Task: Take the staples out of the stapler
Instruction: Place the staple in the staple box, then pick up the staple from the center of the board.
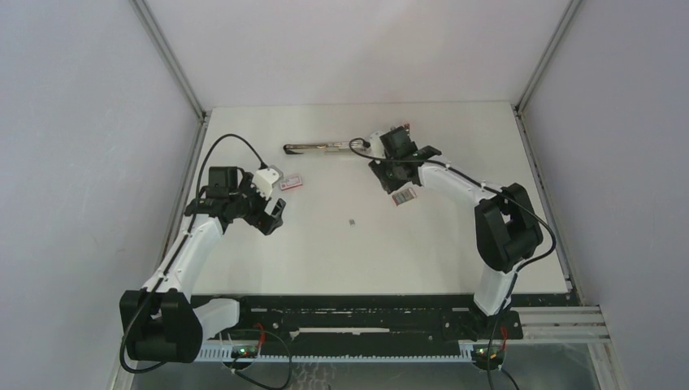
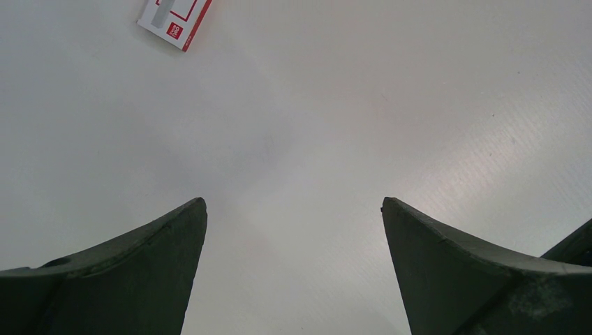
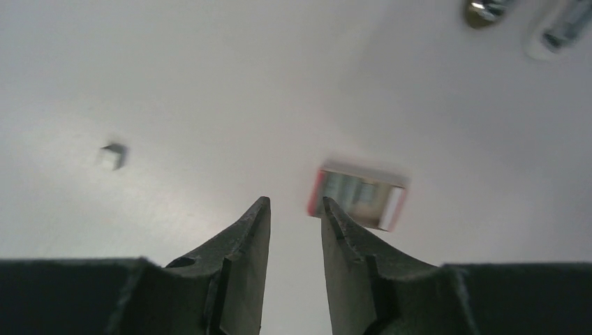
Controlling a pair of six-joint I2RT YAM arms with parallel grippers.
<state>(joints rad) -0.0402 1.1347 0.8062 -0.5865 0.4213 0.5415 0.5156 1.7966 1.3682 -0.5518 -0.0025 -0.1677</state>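
Note:
The stapler (image 1: 321,147) lies opened out flat and long at the back middle of the table; it shows in neither wrist view. One tiny silver-grey staples piece (image 1: 351,221) lies alone mid-table, and shows blurred at the left of the right wrist view (image 3: 112,155). My right gripper (image 1: 396,185) hovers just right of the stapler's right end, above a small pink-and-white box (image 1: 402,197). Its fingers (image 3: 294,200) stand narrowly apart with nothing between them. My left gripper (image 1: 272,218) is at the left, wide open and empty (image 2: 293,202) over bare table.
A second pink-and-white box (image 1: 291,182) lies just beyond the left gripper, at the top left of the left wrist view (image 2: 174,21). The right box shows just past the right fingertips (image 3: 359,197). Walls close the table on the left, back and right.

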